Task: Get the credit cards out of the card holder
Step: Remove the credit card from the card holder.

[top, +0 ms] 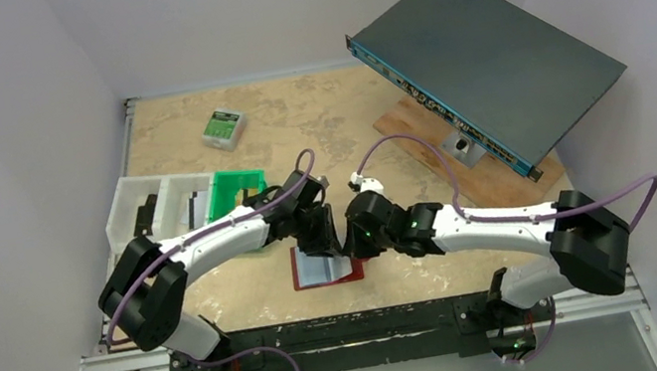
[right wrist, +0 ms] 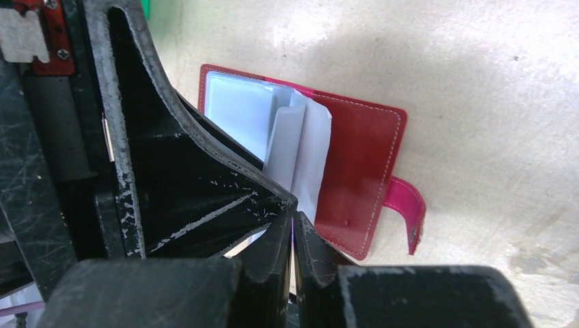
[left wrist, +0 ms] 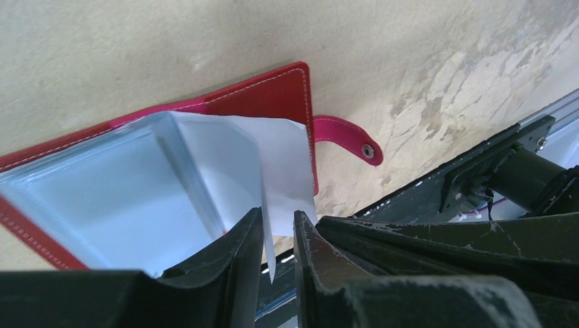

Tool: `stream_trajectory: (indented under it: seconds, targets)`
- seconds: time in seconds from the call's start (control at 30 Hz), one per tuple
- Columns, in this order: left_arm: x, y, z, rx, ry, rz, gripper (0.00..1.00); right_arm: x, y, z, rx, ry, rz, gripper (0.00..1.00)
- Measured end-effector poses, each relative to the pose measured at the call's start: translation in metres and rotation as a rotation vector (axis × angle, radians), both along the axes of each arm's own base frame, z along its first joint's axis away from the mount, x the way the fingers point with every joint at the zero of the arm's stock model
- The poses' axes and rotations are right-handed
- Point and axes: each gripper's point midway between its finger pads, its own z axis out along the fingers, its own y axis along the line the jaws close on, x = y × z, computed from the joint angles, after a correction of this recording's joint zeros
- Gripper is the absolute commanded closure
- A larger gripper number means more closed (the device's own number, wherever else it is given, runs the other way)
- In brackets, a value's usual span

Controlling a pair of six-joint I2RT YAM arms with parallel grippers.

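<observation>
- Left end effector [left wrist: 277,217], jaws narrowly apart, straddles the pale leaf [left wrist: 280,157] rising from the card holder [left wrist: 273,96].
- Right end effector [right wrist: 295,220], closed, seems to pinch that leaf's edge; both arms equally near.

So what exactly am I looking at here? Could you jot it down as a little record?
Card holder: red, lying open on the table, snap tab sticking out sideways.
Inside: pale sleeve standing up from the pockets.
Left gripper: slightly open, sleeve edge between its fingers.
Right gripper: shut, right beside the sleeve; grip unclear.
Cards: none seen outside the holder.
Elsewhere: green bin, small green-and-white box, dark flat device propped at a tilt.
</observation>
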Motion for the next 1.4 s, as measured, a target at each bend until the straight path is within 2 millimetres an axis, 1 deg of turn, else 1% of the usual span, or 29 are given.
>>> stream_trajectory:
  seconds: [0.13,0.4,0.43,0.5,0.57,0.7,0.83,0.9,1.1,1.23,1.27,1.4]
  targets:
    - [0.003,0.015,0.001,0.029,-0.011,0.031,0.79,0.002,0.006,0.003,0.018,-0.006,0.004,0.96]
    - [0.003,0.066,0.001,0.130,-0.067,0.128,0.80,0.002,0.018,0.019,0.046,-0.029,0.023,0.95]
    - [0.002,0.073,-0.001,0.150,-0.070,0.140,0.81,0.002,0.022,0.023,0.053,-0.034,0.030,0.96]
    - [0.001,0.080,-0.005,0.176,-0.070,0.148,0.83,0.001,0.026,0.027,0.060,-0.040,0.039,0.95]
    - [-0.002,0.086,-0.011,0.202,-0.060,0.148,0.86,0.000,0.029,0.027,0.061,-0.040,0.046,0.96]
    - [-0.006,0.089,-0.023,0.232,-0.031,0.144,0.87,-0.001,0.028,0.017,0.033,-0.027,0.046,0.96]
    - [-0.005,0.086,-0.031,0.236,-0.014,0.139,0.88,-0.002,0.026,0.015,0.027,-0.019,0.042,0.96]
    - [-0.006,0.084,-0.034,0.233,-0.002,0.133,0.89,-0.004,0.023,0.009,0.020,-0.008,0.035,0.96]
    - [-0.006,0.080,-0.033,0.212,0.002,0.127,0.89,-0.019,-0.004,-0.032,-0.065,0.061,0.009,0.96]
    - [-0.006,0.080,-0.033,0.212,0.003,0.126,0.91,-0.025,-0.016,-0.057,-0.123,0.103,-0.004,0.97]
    - [-0.006,0.080,-0.033,0.212,0.003,0.126,0.91,-0.025,-0.017,-0.061,-0.132,0.109,-0.007,0.97]
    - [-0.006,0.077,-0.033,0.215,0.003,0.118,0.91,-0.023,-0.012,-0.062,-0.115,0.112,-0.007,0.97]
